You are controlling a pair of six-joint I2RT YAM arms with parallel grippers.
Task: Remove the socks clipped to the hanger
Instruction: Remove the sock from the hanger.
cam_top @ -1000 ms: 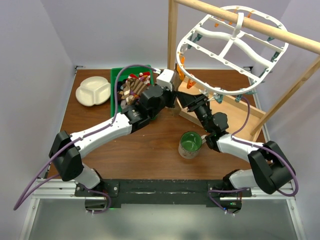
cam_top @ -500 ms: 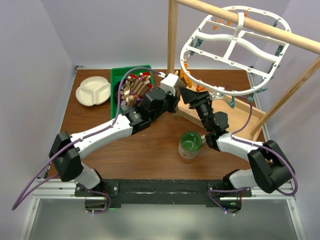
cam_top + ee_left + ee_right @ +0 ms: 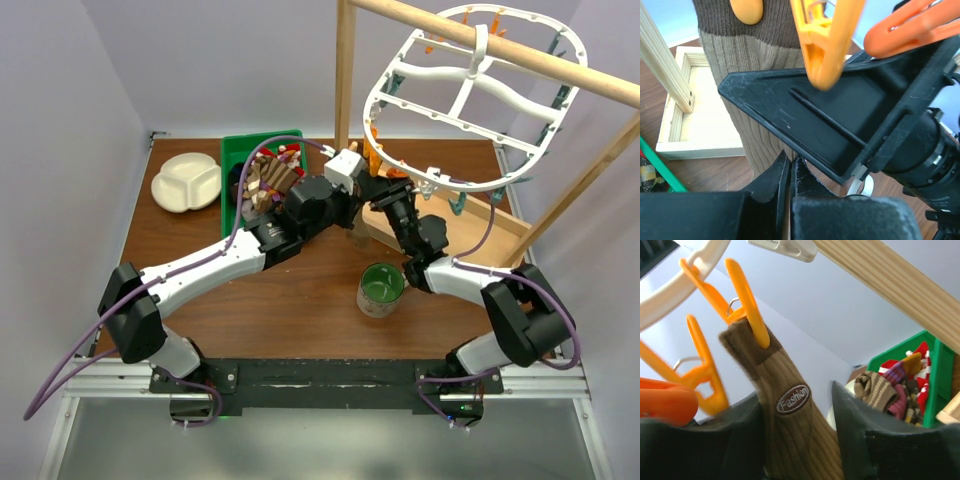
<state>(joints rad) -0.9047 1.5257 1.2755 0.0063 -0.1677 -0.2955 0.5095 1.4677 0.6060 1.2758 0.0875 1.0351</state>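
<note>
A brown ribbed sock with a "Fashion" label hangs from an orange clip on the left rim of the white hanger. My right gripper stands open around the sock: its left finger touches the fabric and its right finger is a small gap away. In the left wrist view the same sock hangs under the orange clip. My left gripper is shut, with its tips against the sock's lower part, and I cannot tell whether fabric is pinched. From above, the left gripper and right gripper meet under the rim.
A green bin holds several loose socks at the back left, beside a white divided plate. A green cup stands by the right arm. A wooden tray lies under the hanger. The wooden post rises next to both grippers.
My left arm shifted slightly beside the sock. My right gripper stayed by the hanger's rim and its jaws narrowed around the sock. The hanger swung slightly.
</note>
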